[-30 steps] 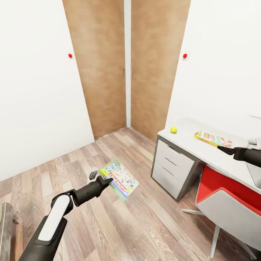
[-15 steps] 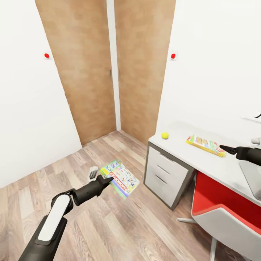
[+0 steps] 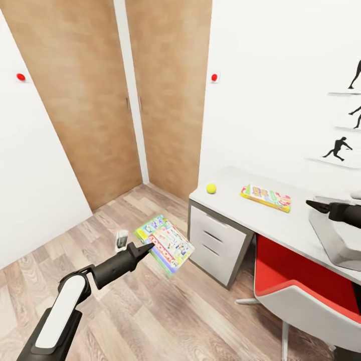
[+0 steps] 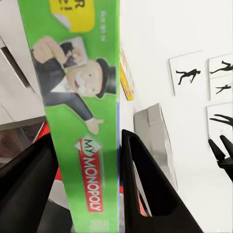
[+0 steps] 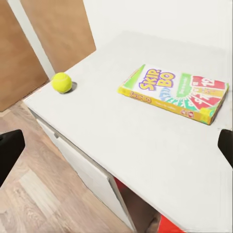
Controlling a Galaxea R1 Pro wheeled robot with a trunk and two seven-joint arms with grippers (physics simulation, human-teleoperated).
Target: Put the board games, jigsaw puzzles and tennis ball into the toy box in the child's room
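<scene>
L gripper (image 3: 145,247) is clamped on the green-edged Monopoly board game box (image 3: 164,243); in the L wrist view the box (image 4: 82,121) sits squeezed between both dark fingers (image 4: 145,194), held edge-on, carried out in front of the arm over the wood-plank floor (image 3: 150,311).

R gripper (image 3: 313,204) hangs above the pale grey-white desk top (image 3: 260,215); its finger tips (image 5: 9,150) sit at the far edges of the R wrist view w/ a wide gap and nothing between, so it's spread and empty. Below and ahead of it: the flat yellow-orange Skip-Bo game box (image 5: 174,93), w/ the small fuzzy yellow-green tennis ball (image 5: 61,82) further out, near the desk's drawer-end corner. Just beside the R gripper, on its far side from the ball, is the light grey open-top toy box (image 3: 333,235); seen past the L fingers too (image 4: 153,141).

Step in hand, I'd say: bring the Monopoly box to the tray. To do it well:
- keep the L grip firm, box is held by one edge & could pivot
- approach over the desk, clear of the red-and-white chair (image 3: 296,291)
- level the box flat over the tray before letting go
- keep the R arm out of the L arm's path.
</scene>
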